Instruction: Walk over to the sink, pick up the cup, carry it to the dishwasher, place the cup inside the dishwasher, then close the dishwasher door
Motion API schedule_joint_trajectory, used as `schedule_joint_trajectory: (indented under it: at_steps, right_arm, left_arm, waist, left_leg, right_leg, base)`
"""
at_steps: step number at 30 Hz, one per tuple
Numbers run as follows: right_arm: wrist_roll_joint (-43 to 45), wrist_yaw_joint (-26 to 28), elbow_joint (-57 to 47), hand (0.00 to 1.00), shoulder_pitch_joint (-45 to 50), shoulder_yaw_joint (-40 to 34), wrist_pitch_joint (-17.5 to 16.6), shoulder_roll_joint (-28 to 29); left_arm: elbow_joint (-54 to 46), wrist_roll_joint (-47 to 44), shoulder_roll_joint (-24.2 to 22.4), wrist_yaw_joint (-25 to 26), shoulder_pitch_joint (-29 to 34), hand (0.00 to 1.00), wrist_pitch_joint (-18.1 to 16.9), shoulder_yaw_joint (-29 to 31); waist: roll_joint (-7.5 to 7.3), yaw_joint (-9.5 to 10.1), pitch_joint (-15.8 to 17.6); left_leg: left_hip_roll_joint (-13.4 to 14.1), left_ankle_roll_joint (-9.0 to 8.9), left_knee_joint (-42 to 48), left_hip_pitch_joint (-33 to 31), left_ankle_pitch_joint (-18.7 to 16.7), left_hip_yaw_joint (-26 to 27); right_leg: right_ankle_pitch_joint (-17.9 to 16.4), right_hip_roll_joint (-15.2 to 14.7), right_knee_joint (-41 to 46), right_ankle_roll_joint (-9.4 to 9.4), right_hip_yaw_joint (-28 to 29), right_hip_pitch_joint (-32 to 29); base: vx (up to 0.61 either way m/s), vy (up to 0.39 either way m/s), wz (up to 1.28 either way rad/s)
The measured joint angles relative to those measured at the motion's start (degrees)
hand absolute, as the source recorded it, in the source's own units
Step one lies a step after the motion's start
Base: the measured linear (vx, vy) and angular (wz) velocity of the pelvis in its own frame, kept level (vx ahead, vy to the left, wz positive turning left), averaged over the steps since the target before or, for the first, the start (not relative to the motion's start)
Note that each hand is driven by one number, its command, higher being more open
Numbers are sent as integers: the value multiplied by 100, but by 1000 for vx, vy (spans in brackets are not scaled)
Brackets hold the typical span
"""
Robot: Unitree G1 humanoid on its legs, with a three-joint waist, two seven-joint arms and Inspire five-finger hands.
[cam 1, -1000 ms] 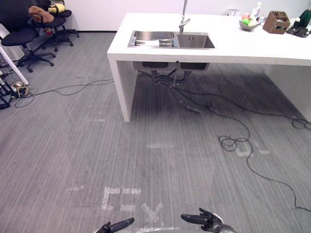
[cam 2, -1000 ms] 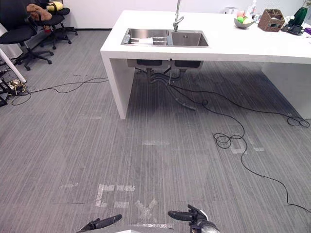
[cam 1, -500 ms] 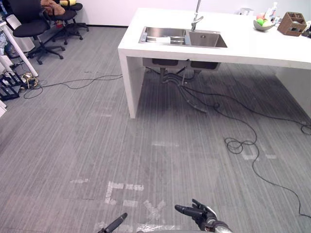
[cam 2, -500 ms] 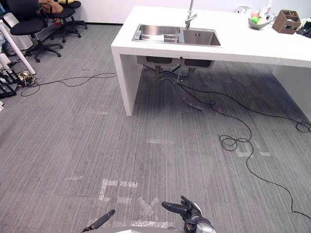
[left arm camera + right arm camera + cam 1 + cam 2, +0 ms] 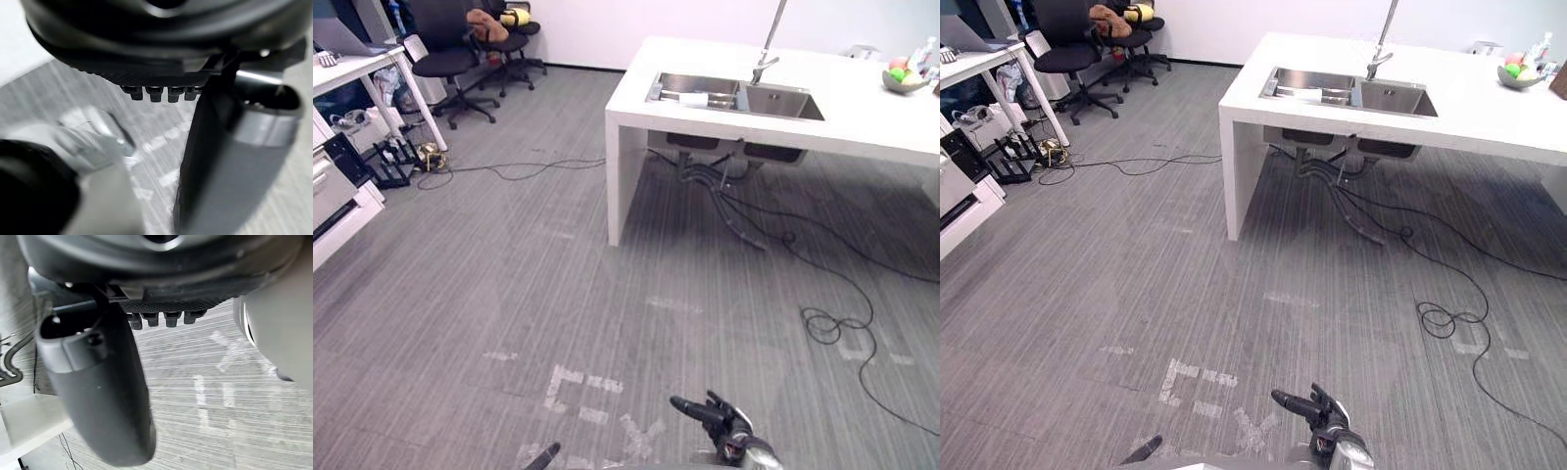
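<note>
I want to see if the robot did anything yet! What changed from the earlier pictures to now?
The camera and both hands moved: the view swung left, so the counter and sink sit farther right and a desk came into view. Nothing was grabbed or let go. The right hand stays low, fingers straight and empty; the left hand stays at the bottom edge.

The left hand [image 5: 548, 454] is cut off by the lower edge, with just a dark tip seen. A pale object [image 5: 693, 99] lying in the sink [image 5: 783, 102] is too small to be identified. The desk [image 5: 862, 119] is cropped at the left edge. The floor [image 5: 156, 142] is blurred in the left wrist view.
</note>
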Motion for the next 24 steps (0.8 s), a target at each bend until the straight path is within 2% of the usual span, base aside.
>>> schedule_joint_trajectory:
  at_steps: [1,3,4,5,6,7,8,9,10,11,12,13,14,15,16,17,18,19,20,21,22,23,24]
  right_arm:
    - [9,10,-40,100,3,-9,9,5]
    - [144,100,-320,100,80,-126,24,35]
    - [159,121,-361,100,97,-143,28,34]
    - [156,293,-582,100,210,-275,35,40]
    - [153,401,-723,100,291,-384,30,74]
    - [150,459,-788,100,324,-453,39,95]
    - [142,515,-863,100,365,-587,70,126]
    - [146,534,-886,100,384,-658,101,155]
    - [150,587,-893,100,344,-861,156,155]
    - [147,582,-870,100,282,-959,204,133]
    - [146,585,-835,100,261,-955,240,101]
    - [141,647,-910,100,257,-901,271,4]
    - [130,644,-905,100,266,-777,284,7]
    - [124,618,-864,100,256,-722,310,-75]
    - [104,485,-795,100,238,-632,406,-81]
    - [99,422,-809,100,252,-572,436,-95]
    - [102,328,-803,100,252,-514,452,-72]
    - [113,234,-807,100,249,-447,453,-26]
    - [154,101,-839,100,238,-314,453,17]
    - [156,23,-909,100,202,-171,454,2]
    - [152,-52,-1027,100,142,-33,477,-48]
    - [150,-108,-1145,100,-12,89,545,-136]
    - [150,-154,-1227,100,-154,202,617,-201]
  left_arm:
    - [32,66,-1,-1,-30,100,10,12]
    - [63,310,-35,-7,-85,100,16,90]
    - [62,347,-39,-8,-88,100,12,90]
    - [63,465,-53,-9,-109,100,-3,99]
    - [59,489,-82,-14,-110,100,5,215]
    - [58,488,-104,-14,-111,100,15,317]
    - [46,492,-176,-37,-121,100,13,437]
    - [42,495,-261,-61,-130,100,9,502]
    - [-44,493,-413,-219,-199,100,-9,706]
    - [-214,512,-530,-318,-229,100,-38,756]
    - [-249,595,-552,-337,-246,100,-73,755]
    - [-287,699,-608,-352,-217,100,-115,756]
    - [-293,737,-586,-402,-140,100,-170,783]
    - [-257,825,-673,-408,-162,100,-237,740]
    - [-347,1078,-767,-504,-161,100,-476,697]
    - [-441,1177,-792,-571,-152,100,-613,640]
    - [-676,1406,-804,-625,-124,100,-837,473]
    - [-1011,1640,-772,-654,-89,100,-1049,254]
    - [-1487,1912,-714,-628,-46,100,-1348,-165]
    - [-1866,2078,-650,-645,-41,100,-1535,-534]
    - [-2213,2138,-601,-566,-89,100,-1705,-901]
    - [-2643,2254,-588,-361,-225,100,-1943,-1333]
    - [-3112,2266,-586,-209,-409,100,-2109,-1693]
  waist:
    - [10,0,6]
    - [52,-19,39]
    - [59,-21,43]
    - [97,-28,84]
    - [105,-40,106]
    - [103,-48,108]
    - [178,-49,106]
    - [274,-68,66]
    - [336,-55,53]
    - [358,-21,69]
    - [364,-22,80]
    - [424,-100,30]
    - [409,-186,-81]
    - [533,-179,-78]
    - [712,-128,-78]
    - [729,-116,-56]
    - [680,-124,19]
    - [609,-88,125]
    - [436,11,237]
    - [368,72,277]
    - [341,119,298]
    - [329,160,379]
    - [303,192,476]
  left_leg:
    - [61,-21,1,11,-46,-8]
    - [230,-85,86,189,-366,-19]
    - [244,-93,127,219,-434,-23]
    - [297,-149,391,352,-836,-72]
    - [321,-210,648,489,-1197,-165]
    - [347,-242,746,584,-1376,-218]
    - [508,-367,785,838,-1616,-292]
    - [639,-457,804,920,-1663,-328]
    - [790,-577,933,937,-1518,-279]
    - [827,-570,1077,939,-1139,-278]
    - [820,-569,1152,948,-901,-280]
    - [864,-596,1466,945,-435,-318]
    - [842,-672,1988,757,-262,-346]
    - [949,-777,2475,621,-147,-356]
    - [1224,-1288,3766,66,705,-47]
    - [1344,-1211,4355,-231,597,166]
    - [1449,-1122,5175,-650,231,406]
    - [1440,-1069,5714,-994,-126,563]
    - [1303,-1024,5991,-1492,-497,764]
    - [1166,-951,5864,-1919,-743,867]
    - [1015,-804,5454,-2307,-921,1031]
    - [791,-681,4668,-2725,-1016,1248]
    - [550,-645,3636,-2984,-880,1330]
  right_leg:
    - [56,83,-165,34,34,-144]
    - [551,331,-857,31,364,-628]
    - [623,352,-927,34,421,-681]
    - [916,387,-1246,50,656,-834]
    - [1015,350,-1291,30,759,-894]
    - [1033,325,-1266,13,763,-886]
    - [1397,348,-1105,-124,733,-846]
    - [1560,399,-967,-229,639,-828]
    - [1417,404,-431,-456,444,-900]
    - [1112,355,-23,-572,328,-898]
    - [1032,326,217,-626,304,-925]
    - [764,421,495,-558,303,-1019]
    - [662,500,-183,-656,335,-756]
    - [589,687,-184,-635,288,-639]
    - [476,1054,-649,-765,328,-138]
    - [486,1173,-861,-894,341,97]
    - [483,1289,-1194,-961,361,494]
    - [499,1355,-1520,-1012,417,956]
    - [526,1378,-1825,-999,543,1411]
    - [528,1382,-1989,-1001,647,1629]
    - [528,1366,-2115,-1001,797,1756]
    - [525,1300,-2256,-995,1040,1928]
    - [476,1185,-2326,-943,1284,2102]
  base:
    - [214,-41,6]
    - [316,-87,0]
    - [397,-136,12]
    - [445,-175,28]
    - [467,-198,40]
    - [526,-262,50]
    - [463,-238,49]
    - [747,-376,66]
    - [643,-323,62]
    - [764,-397,52]
    - [591,-357,23]
    - [625,-376,15]
    - [466,-302,0]
    - [619,-260,-21]
    - [579,-207,-33]
    - [600,-191,-25]
    - [461,-165,-9]
    - [544,-198,-23]
    - [530,-183,-39]
    - [482,-133,-59]
    - [469,-47,-82]
    - [567,26,-104]
    - [483,91,-101]
